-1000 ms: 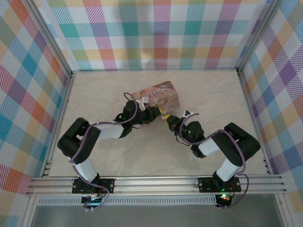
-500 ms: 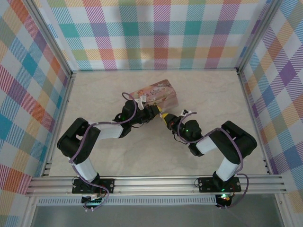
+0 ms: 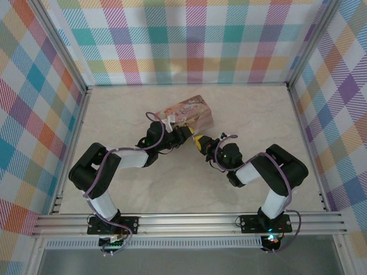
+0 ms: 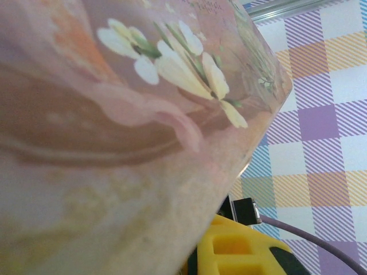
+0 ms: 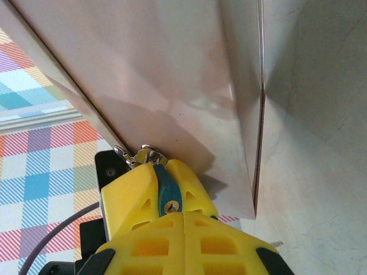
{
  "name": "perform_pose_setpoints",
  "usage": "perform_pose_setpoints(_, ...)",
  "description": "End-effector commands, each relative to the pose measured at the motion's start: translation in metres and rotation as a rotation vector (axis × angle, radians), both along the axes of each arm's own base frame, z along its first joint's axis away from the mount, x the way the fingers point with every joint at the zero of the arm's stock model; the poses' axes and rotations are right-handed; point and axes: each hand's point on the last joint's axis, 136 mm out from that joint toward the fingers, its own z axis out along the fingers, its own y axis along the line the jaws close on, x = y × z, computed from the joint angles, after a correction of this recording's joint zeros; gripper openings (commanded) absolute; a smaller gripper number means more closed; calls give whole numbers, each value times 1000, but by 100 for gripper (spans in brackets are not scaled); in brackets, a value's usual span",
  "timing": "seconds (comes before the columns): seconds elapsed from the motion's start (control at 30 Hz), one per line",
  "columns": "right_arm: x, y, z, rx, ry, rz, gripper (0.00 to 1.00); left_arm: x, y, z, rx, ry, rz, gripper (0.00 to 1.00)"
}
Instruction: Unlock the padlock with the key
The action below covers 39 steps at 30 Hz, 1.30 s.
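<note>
The padlock [image 5: 167, 193] is pinched in the left gripper [image 5: 164, 172] at the tin [image 5: 172, 69]; right gripper shut.

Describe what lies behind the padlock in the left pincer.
Behind the small bluish-grey metal padlock, clamped in the left pincer between its yellow fingers, stands the pale wall of the pink illustrated rectangular tin. The fingers cover the padlock's sides.

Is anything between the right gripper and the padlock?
Nothing visible stands between them. The right gripper is shut in front of the padlock, whose shackle sits at the pink tin's edge. The padlock's keyhole end faces the wrist camera, uncovered.
</note>
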Motion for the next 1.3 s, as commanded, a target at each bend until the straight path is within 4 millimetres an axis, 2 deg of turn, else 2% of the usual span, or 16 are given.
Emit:
perform_pose_setpoints(0.0,7,12,36,64,-93,20,0,-46,-32,49,-133,-85,-241,6)
perform_pose_setpoints(0.13,10,14,22,61,-50,20,0,-47,-33,54,-146,-90,-246,5)
perform_pose_setpoints(0.33,16,22,18,82,-21,41,0,-48,-33,55,-146,-84,-248,3)
perform_pose_setpoints(0.43,17,18,29,82,-56,24,0,-49,-33,54,-144,-84,-251,2)
perform_pose_setpoints(0.53,17,20,23,139,21,25,0,-49,-33,54,-143,-83,-252,2)
perform_pose_setpoints(0.63,15,13,23,126,11,0,0,-49,-33,55,-143,-82,-250,2)
perform_pose_setpoints(0.83,13,24,25,53,-71,34,0,-48,-34,57,-137,-83,-249,2)
perform_pose_setpoints(0.93,16,23,23,9,-113,13,0,-50,-37,56,-129,-79,-263,0)
perform_pose_setpoints(1.03,20,24,38,-39,-202,-5,0,-57,-42,52,-120,-73,-289,0)
perform_pose_setpoints(1.17,22,34,43,-1,-196,21,0,-67,-50,46,-112,-62,-320,0)
perform_pose_setpoints(1.27,21,37,34,28,-142,37,0,-71,-52,43,-111,-58,-331,0)
